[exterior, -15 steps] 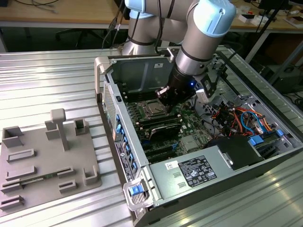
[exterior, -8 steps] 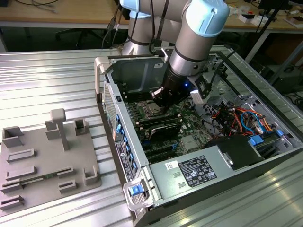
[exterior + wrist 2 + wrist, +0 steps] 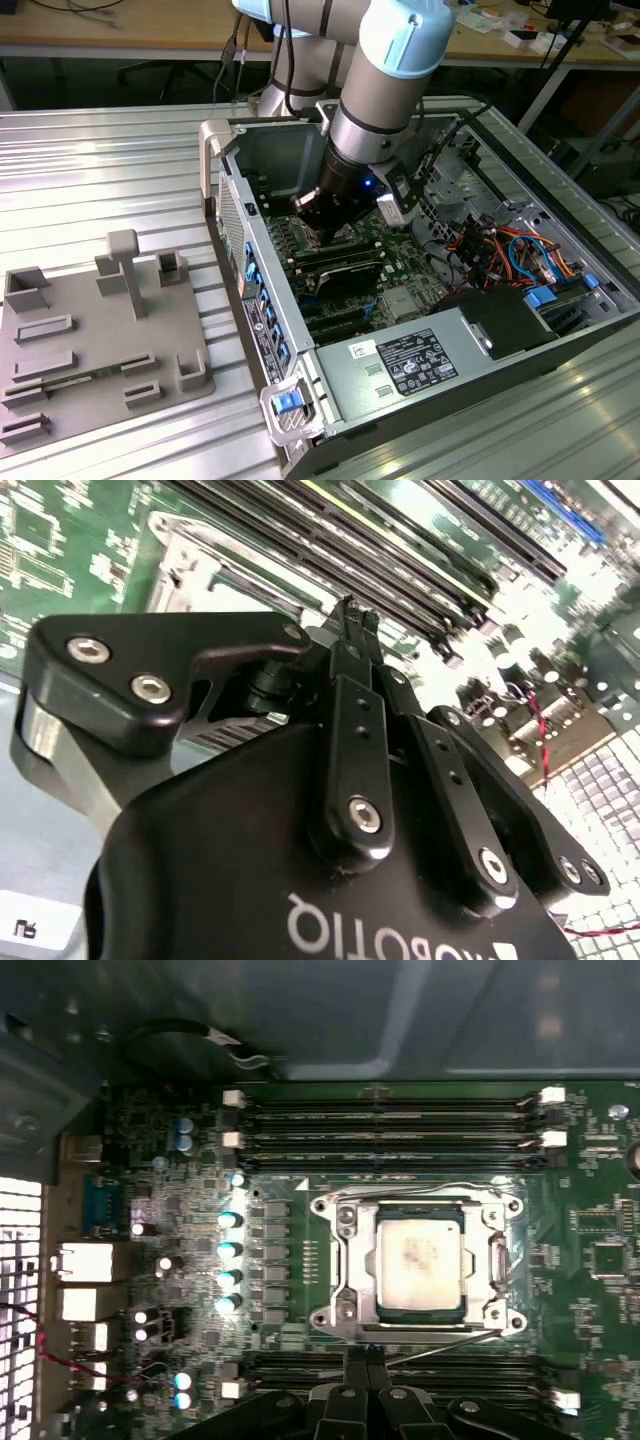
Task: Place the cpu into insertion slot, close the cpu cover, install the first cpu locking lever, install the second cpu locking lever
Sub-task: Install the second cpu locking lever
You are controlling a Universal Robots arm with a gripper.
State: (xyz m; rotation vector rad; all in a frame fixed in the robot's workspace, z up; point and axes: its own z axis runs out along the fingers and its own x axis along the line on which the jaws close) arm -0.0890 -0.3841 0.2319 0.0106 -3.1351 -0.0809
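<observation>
One arm reaches down into the open computer case point(image 3: 420, 300) on the worktop point(image 3: 100, 170). Its fingers point(image 3: 367, 1372) are pressed together, holding nothing, tips beside the near edge of the socket. Just beyond, the cpu point(image 3: 421, 1264) sits in the insertion slot with the cpu cover point(image 3: 345, 1260) down around it. I judge the locking levers point(image 3: 440, 1345) are not in hand.

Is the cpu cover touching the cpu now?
Cannot tell. In the first wrist view the cpu cover frames the cpu, but no contact or gap shows plainly.
</observation>
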